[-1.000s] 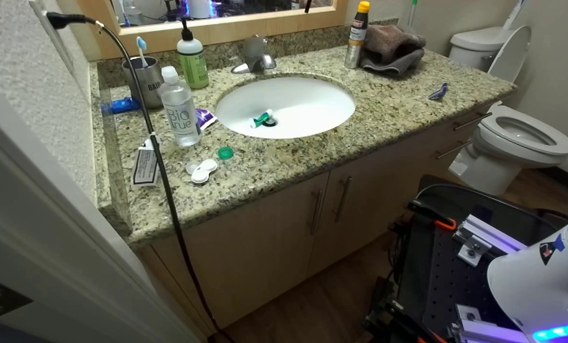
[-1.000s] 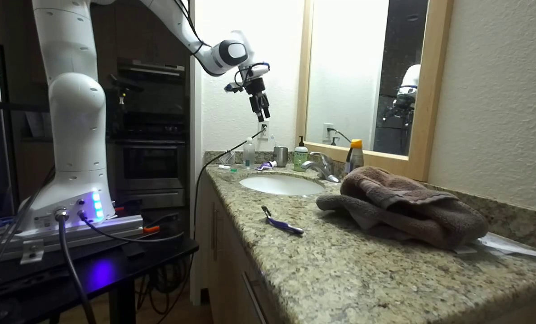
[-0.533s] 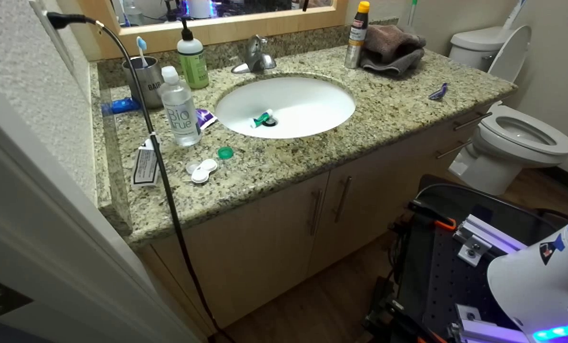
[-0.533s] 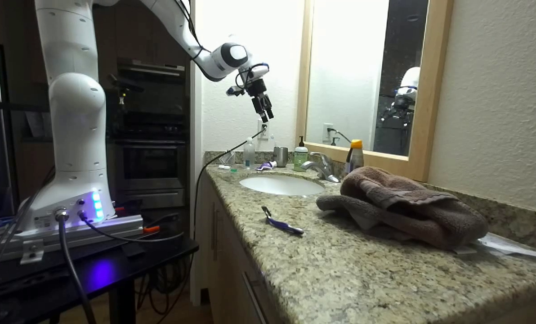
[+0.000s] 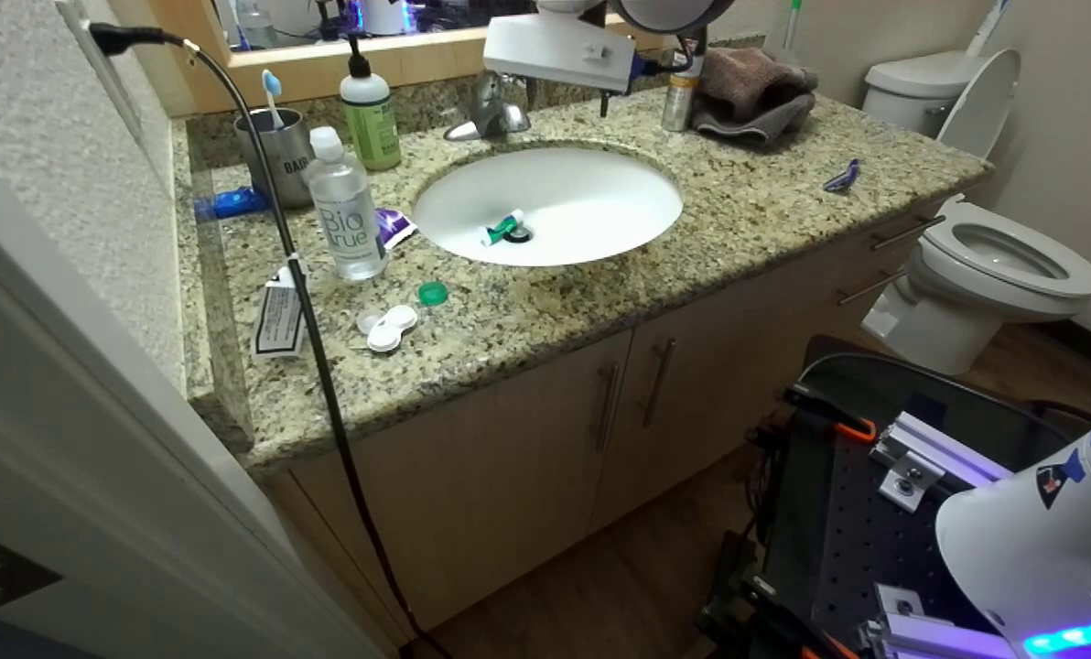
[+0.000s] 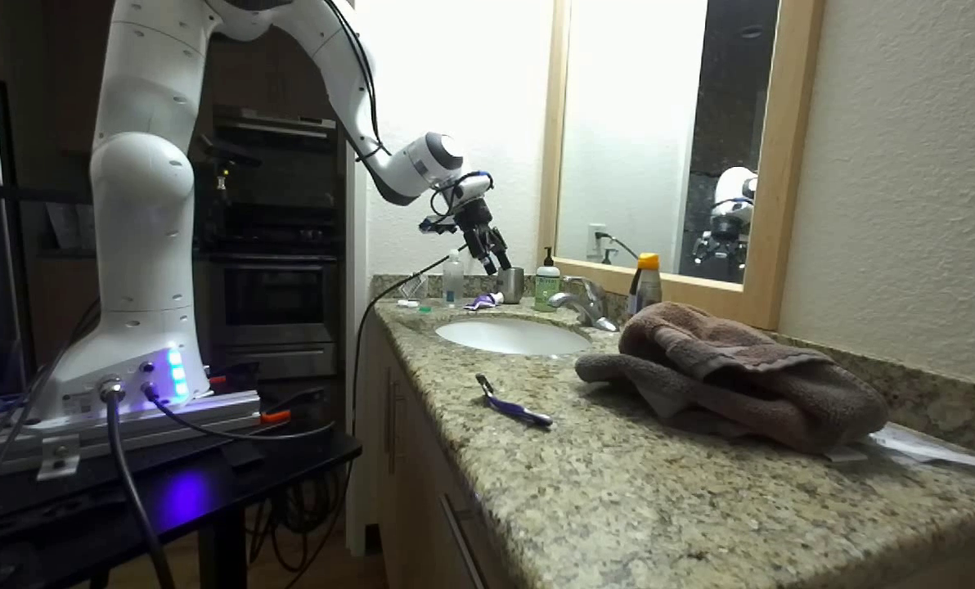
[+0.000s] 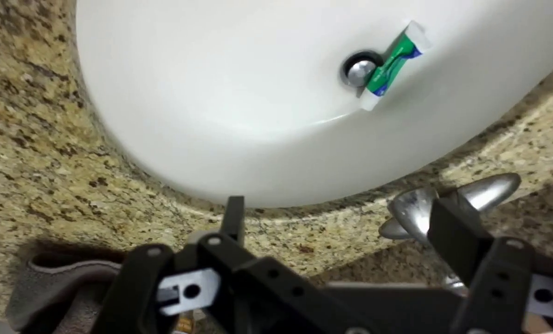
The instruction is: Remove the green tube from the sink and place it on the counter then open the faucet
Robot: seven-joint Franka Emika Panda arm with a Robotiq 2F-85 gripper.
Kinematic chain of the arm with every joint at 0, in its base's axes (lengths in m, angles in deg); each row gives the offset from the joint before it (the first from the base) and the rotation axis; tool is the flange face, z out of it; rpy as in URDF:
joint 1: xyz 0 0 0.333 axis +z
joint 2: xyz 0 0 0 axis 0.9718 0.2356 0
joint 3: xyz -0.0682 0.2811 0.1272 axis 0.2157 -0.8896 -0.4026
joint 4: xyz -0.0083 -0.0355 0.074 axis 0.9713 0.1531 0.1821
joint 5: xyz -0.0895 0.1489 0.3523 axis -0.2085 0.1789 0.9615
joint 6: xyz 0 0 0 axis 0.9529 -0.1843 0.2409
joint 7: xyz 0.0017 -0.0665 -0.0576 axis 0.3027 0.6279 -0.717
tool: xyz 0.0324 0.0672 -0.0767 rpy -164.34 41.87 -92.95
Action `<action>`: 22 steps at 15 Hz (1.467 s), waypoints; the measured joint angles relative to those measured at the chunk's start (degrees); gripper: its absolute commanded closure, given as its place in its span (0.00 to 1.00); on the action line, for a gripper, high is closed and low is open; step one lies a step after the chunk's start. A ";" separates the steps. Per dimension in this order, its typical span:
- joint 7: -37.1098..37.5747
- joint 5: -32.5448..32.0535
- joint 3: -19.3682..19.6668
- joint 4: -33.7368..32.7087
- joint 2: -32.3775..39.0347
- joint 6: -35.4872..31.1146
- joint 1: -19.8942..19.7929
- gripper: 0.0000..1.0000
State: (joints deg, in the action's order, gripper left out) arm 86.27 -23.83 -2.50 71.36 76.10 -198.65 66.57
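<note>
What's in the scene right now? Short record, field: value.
target: green tube, in the sink, beside the drain stopper
effector: gripper, open, holding nothing
destination: counter, tube not yet there
fixture: faucet, no water flow visible
also on counter: pump bottle, towel, toothbrush in metal cup

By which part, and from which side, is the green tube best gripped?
Probably by the middle of the tube, from above, with the gripper closing across its width: the tube is slim and lies low in the sink, whose wall could hinder a sideways approach.
</note>
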 measured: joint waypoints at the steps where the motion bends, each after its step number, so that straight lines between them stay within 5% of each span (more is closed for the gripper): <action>1: 0.37 -0.37 0.34 -0.11 1.07 0.13 0.66 0.00; 12: 2.56 -0.37 2.31 -3.55 8.08 3.02 3.72 0.00; 17: 7.02 0.51 2.47 -12.03 18.00 2.90 6.51 0.00; 22: 6.49 8.03 4.99 -22.18 26.24 3.32 6.36 0.00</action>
State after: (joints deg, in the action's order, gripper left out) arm 92.75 -15.80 2.49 49.17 102.34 -195.33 72.92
